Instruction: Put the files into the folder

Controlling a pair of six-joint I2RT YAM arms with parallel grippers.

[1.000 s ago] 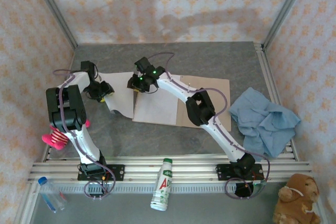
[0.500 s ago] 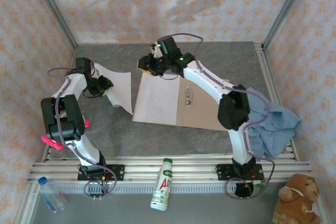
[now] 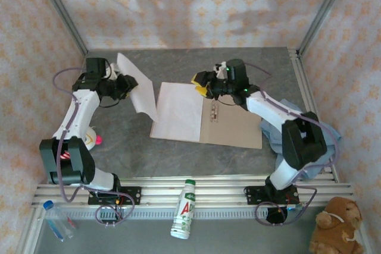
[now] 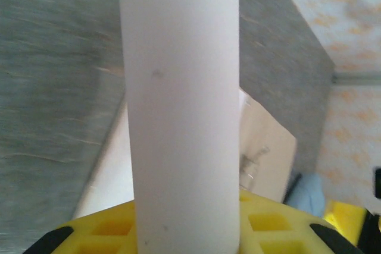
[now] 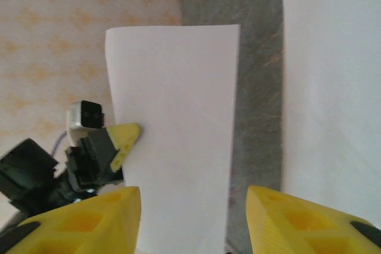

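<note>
At the far left of the table, the left arm stretches away from its base, forearm raised, and its left claw (image 3: 123, 85) points right. The claw is pinched on one long edge of the lifted sheet (image 3: 138, 90), which stands on edge off the table. The sheet's long axis runs from the far side of the claw to the near right of it, and its near end hangs just beside the folder (image 3: 235, 126). The right arm folds at the elbow and reaches left over the folder. Its right claw (image 3: 201, 81) points left toward the other claw, with the jaws parted and nothing between them.

The top view shows the open folder lying flat below and just nearer than the right claw, long axis left to right. The flat sheet (image 3: 178, 111) lies on the folder's left half with its long axis parallel to the spine. The metal fastener (image 3: 213, 111) lies just under this claw. A blue cloth (image 3: 269, 130) lies to the claw's right, partly under the arm.

The left wrist view shows the lifted sheet (image 4: 178, 117) curled into a column that rises from between the yellow pads. The right wrist view shows the sheet's blank face (image 5: 178, 117) ahead of the open fingers, with one left fingertip (image 5: 124, 138) on its edge.
</note>
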